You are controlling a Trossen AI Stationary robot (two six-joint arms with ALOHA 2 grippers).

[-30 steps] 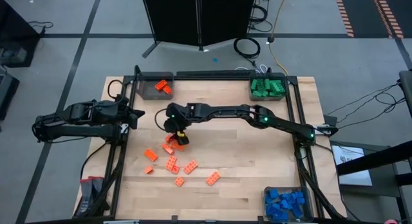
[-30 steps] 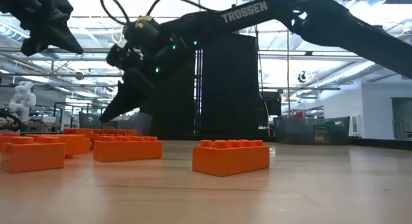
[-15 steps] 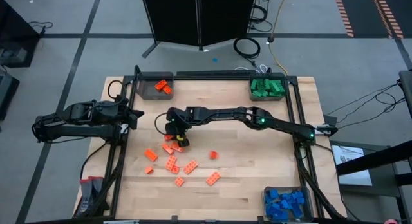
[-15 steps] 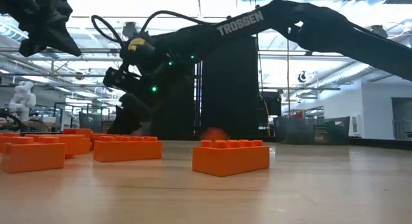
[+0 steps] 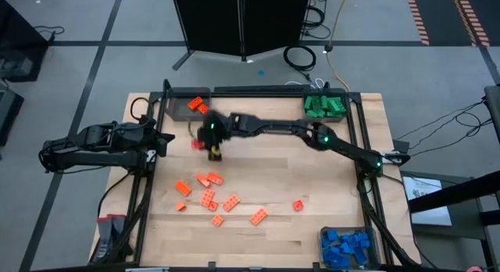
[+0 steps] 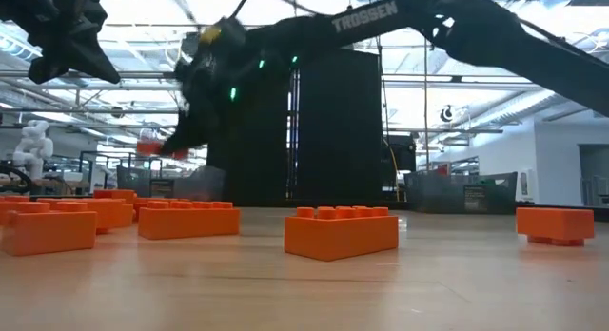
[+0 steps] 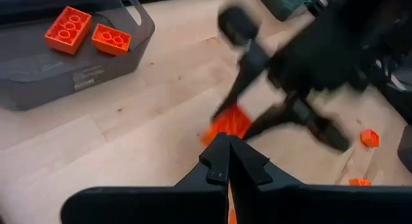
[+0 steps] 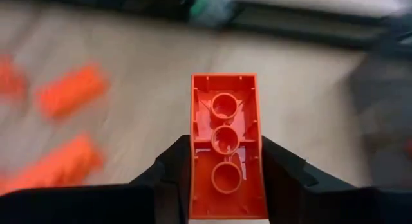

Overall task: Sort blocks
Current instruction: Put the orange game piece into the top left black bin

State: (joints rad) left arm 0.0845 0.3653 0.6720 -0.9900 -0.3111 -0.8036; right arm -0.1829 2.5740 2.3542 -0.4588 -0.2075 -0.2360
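My right gripper point(image 5: 200, 144) hangs above the table's far left part, near the grey bin point(image 5: 176, 109) that holds two orange blocks point(image 5: 198, 105). It is shut on an oblong orange block point(image 8: 224, 130), whose hollow underside faces the wrist camera. The low view shows this block point(image 6: 154, 146) well above the table. Several loose orange blocks point(image 5: 208, 197) lie flat on the wood nearer the front, and a small one point(image 5: 298, 205) lies apart to their right. My left gripper point(image 5: 158, 142) waits shut at the table's left edge, holding nothing. My right gripper pinches the oblong orange block by its two long sides point(image 8: 194, 161), one finger point(image 8: 172, 167) on each. The fingers lie along the block, which sticks out forward past their ends. They slant downward from the table's right. The block is lifted clear of the table.
A bin of green blocks point(image 5: 324, 108) stands at the far right corner and a bin of blue blocks point(image 5: 347, 247) at the near right corner. A black frame rail point(image 5: 258, 91) runs along the far edge. Bare wood lies between the loose blocks and the right-hand bins.
My right gripper took hold of an orange block at the far end of the loose group, then rose and went toward the far edge and the orange bin, rolling a little. The block is now lifted clear. A small orange block shot off toward the table's right and lies there.
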